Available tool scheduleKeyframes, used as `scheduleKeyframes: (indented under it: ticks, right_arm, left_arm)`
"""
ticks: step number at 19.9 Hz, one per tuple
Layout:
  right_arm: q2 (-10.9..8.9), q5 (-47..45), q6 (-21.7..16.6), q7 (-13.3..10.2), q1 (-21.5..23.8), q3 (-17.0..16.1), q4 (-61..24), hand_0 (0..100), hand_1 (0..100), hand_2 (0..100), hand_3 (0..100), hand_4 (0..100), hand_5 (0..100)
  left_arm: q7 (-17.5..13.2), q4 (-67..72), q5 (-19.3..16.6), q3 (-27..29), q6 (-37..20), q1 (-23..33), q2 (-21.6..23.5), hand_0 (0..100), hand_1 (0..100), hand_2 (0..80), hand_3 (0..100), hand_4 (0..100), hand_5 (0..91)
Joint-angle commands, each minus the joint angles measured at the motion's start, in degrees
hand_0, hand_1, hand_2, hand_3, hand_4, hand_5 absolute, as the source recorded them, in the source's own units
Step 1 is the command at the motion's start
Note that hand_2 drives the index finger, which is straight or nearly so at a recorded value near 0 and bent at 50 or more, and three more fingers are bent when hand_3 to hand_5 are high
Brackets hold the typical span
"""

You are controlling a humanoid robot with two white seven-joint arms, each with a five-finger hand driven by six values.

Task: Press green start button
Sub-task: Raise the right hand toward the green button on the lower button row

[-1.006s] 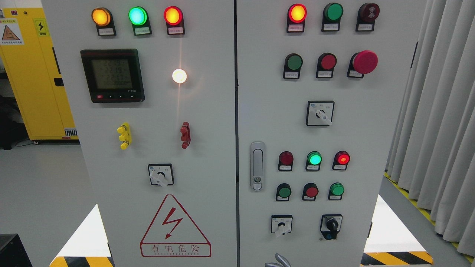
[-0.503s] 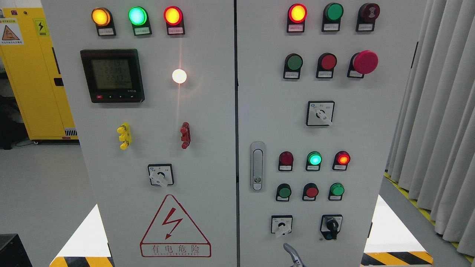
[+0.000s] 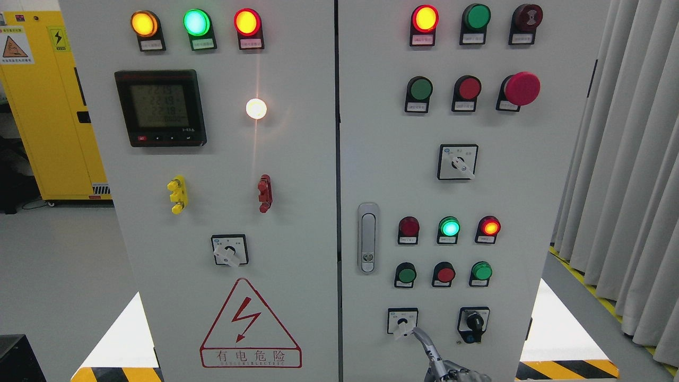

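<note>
Right hand (image 3: 444, 366) in the head view, poking up from the bottom edge just right of the middle, in front of the right-hand door of the grey control cabinet (image 3: 339, 175). One metal finger (image 3: 421, 338) sticks out straight, slanting up and to the left, and the rest look curled in low at the frame edge. It holds nothing. That fingertip sits just beside the white knob of the small selector switch (image 3: 402, 321), at its lower right; whether it touches, I cannot tell.

Now the target: a green button (image 3: 407, 275) sits directly above that switch, at the left end of a row of three, with a red button (image 3: 445, 274) in the middle and a second green button (image 3: 481, 270) on the right. The labels are too small to read, so which one says start is not clear. The fingertip is below that row, apart from it.

Above the row, a green lamp (image 3: 449, 227) glows between two red ones. A key switch (image 3: 472, 321) sits just right of the finger.
</note>
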Motion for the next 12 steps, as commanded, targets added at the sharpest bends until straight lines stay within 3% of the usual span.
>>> scheduleKeyframes:
  ticks: [1,12]
  right_arm:
    - [0.16,6.67,0.34,-0.03,-3.69,-3.04,0.43,68,91,0,85,86,98]
    - [0.34,9.05,1.39,0.50,-8.79,-2.07,3.32,75,94,0,87,88,100]
  left_arm:
    - [-0.04,0.00,0.01,0.02,0.01,0.00,-0.03,12,56,0.0,0,0,0.0]
    - [-0.04,0.00,-0.08,0.02,0.01,0.00,0.06,12,56,0.0,0,0,0.0]
